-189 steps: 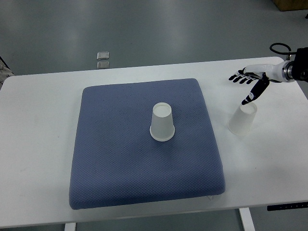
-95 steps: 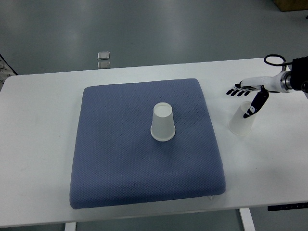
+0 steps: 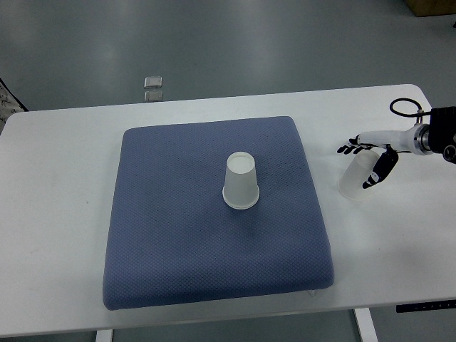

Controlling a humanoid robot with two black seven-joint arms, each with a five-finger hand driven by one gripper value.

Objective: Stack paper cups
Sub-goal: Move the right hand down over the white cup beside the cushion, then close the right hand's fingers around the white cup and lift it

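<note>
Right hand (image 3: 369, 162) entering from the right edge on a white forearm with a dark wrist joint, palm turned toward the right cup (image 3: 357, 178); dark-tipped fingers (image 3: 350, 149) spread over the cup's far side, thumb hanging down against its right wall, no closed grasp visible. Right cup: white paper, tapered, standing inverted on the bare table (image 3: 57, 214) just right of the pad (image 3: 214, 214), its upper right portion hidden behind the thumb. Centre cup (image 3: 241, 181): same white paper, tapered, inverted with the narrow base up, near the middle of the pad. Pad: blue, square with rounded corners, finely dimpled fabric, slightly raised edges. Table: smooth white top, cut off at the left and right picture edges. Black cable loop (image 3: 405, 107) lying behind the wrist. Small grey object (image 3: 152, 82) on the floor beyond the table, too small to identify. Contact between fingers and cup wall hard to make out.
</note>
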